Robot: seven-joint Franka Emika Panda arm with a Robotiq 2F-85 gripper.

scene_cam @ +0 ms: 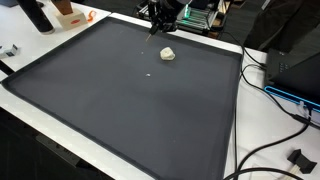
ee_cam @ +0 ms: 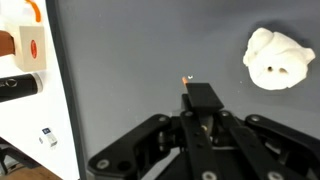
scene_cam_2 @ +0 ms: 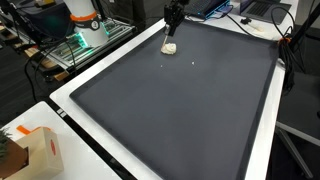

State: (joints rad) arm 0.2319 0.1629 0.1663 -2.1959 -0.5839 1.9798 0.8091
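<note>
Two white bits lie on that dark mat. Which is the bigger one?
The crumpled white lump beside the gripper. The other is only a tiny speck, nearer the middle of the mat.

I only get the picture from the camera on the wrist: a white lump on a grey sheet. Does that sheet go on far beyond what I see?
Observer: Yes. In both exterior views the dark mat covers nearly the whole white table, and the white lump lies close to one edge of it.
Operator: Is the pincer resting on the sheet?
Observer: It seems not. In an exterior view the pincer hangs a little above the mat, right beside the lump.
Operator: What is off to the sides?
Observer: Black cables trail over the table along one side of the mat.
</note>
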